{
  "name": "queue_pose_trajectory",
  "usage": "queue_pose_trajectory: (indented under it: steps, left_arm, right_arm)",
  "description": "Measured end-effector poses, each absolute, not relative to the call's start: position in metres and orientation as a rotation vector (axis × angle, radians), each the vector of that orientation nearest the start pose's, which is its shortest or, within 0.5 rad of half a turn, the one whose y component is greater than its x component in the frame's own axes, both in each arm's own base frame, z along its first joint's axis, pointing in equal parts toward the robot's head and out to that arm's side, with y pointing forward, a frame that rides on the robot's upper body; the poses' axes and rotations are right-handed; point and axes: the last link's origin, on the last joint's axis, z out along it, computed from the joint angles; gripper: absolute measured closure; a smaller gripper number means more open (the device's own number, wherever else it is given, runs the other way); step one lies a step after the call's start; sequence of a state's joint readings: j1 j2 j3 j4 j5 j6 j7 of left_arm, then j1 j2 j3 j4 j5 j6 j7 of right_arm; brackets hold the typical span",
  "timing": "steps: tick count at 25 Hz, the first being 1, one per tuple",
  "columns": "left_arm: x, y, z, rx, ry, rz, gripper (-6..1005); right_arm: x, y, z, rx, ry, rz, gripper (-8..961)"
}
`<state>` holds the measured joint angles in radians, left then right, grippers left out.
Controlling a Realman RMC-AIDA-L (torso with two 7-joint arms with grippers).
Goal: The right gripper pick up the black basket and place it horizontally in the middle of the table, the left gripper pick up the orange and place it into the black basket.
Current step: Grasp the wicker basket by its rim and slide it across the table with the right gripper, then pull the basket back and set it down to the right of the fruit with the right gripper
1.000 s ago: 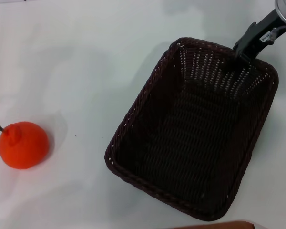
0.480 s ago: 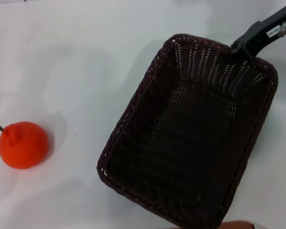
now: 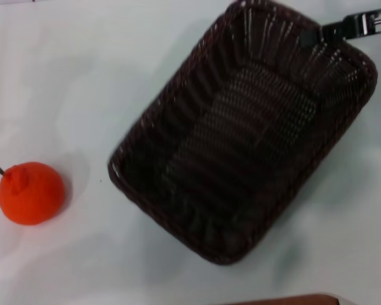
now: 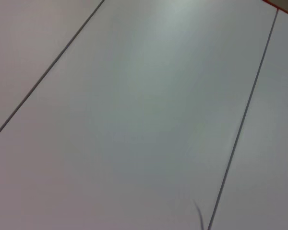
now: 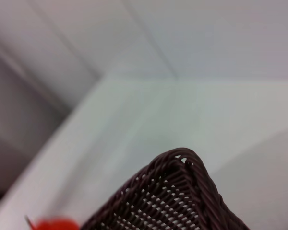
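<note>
The orange sits at about 8 o'clock on the table, well apart from the basket, which lies skewed from centre toward 2 o'clock. To finish this step well, the basket should be swung until its long side runs level across the middle, then lowered flat before letting go. The right gripper is clamped on the basket's far rim at 1 o'clock; the left gripper is out of sight.

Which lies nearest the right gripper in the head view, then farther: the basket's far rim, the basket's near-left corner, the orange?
1. The black basket far rim, at the right gripper.
2. Basket's near-left corner, toward the middle of the table.
3. Orange, far left.
</note>
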<state>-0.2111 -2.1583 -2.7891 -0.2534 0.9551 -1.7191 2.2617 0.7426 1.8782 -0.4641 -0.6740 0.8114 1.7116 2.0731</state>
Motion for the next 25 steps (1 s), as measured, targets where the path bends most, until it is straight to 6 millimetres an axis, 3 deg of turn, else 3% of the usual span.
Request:
queue_pose_trajectory:
  steps: [6, 10, 25]
  left_arm:
    - [-0.351, 0.236, 0.074, -1.240, -0.569, -1.318, 126]
    - [-0.350, 0.238, 0.073, -1.245, -0.571, -1.316, 126]
    - [-0.351, 0.237, 0.073, -1.246, -0.570, -1.308, 127]
  right_arm:
    - [0.265, 0.370, 0.099, 1.896, 3.161, 0.305, 699]
    - [0.275, 0.366, 0.096, 2.098, 3.125, 0.318, 687]
    - [0.302, 0.357, 0.045, 2.590, 2.840, 0.453, 644]
